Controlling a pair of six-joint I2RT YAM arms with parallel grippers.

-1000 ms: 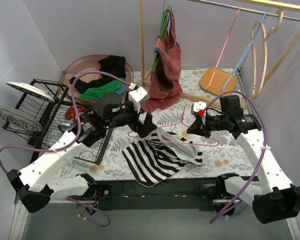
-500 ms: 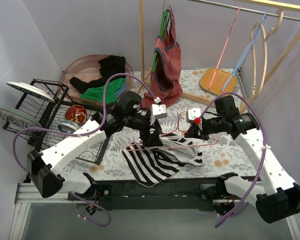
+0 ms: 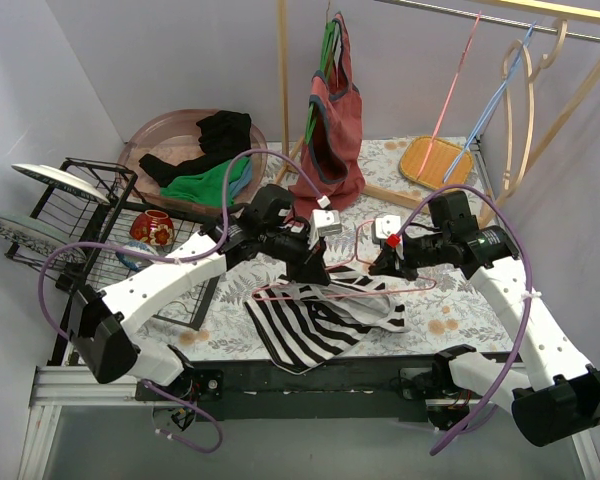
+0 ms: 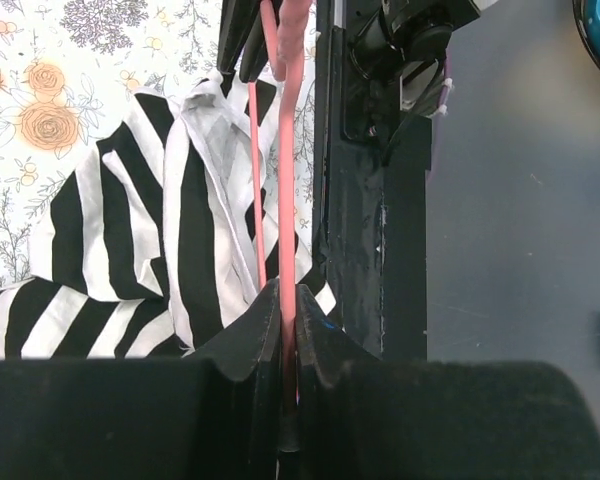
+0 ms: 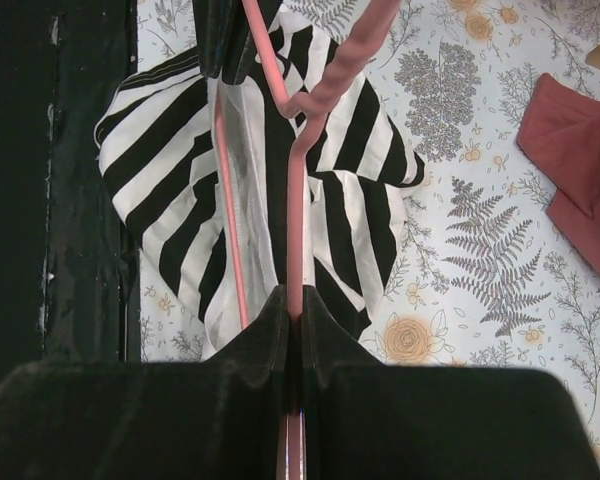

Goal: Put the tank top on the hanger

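Observation:
The black-and-white striped tank top (image 3: 315, 320) lies crumpled on the floral table near the front edge. The thin pink hanger (image 3: 420, 287) is held just above it, hook pointing to the back. My left gripper (image 3: 311, 272) is shut on the hanger's left part; in the left wrist view the pink rod (image 4: 286, 200) runs straight out of the closed left gripper (image 4: 288, 300) over the tank top (image 4: 150, 230). My right gripper (image 3: 381, 264) is shut on the hanger near its neck. In the right wrist view the right gripper (image 5: 294, 298) pinches the rod above the tank top (image 5: 180, 150).
A dull red tank top (image 3: 332, 130) hangs on a green hanger beside a wooden post at the back. A pink basin (image 3: 145, 135) with clothes and a wire rack (image 3: 90, 215) with plates stand at left. An orange mat (image 3: 435, 162) and a rail with other hangers (image 3: 520, 80) are at right.
My left arm has swung right to the hanger and its open jaws have closed on the pink rod. The right arm kept its hold and shifted slightly left.

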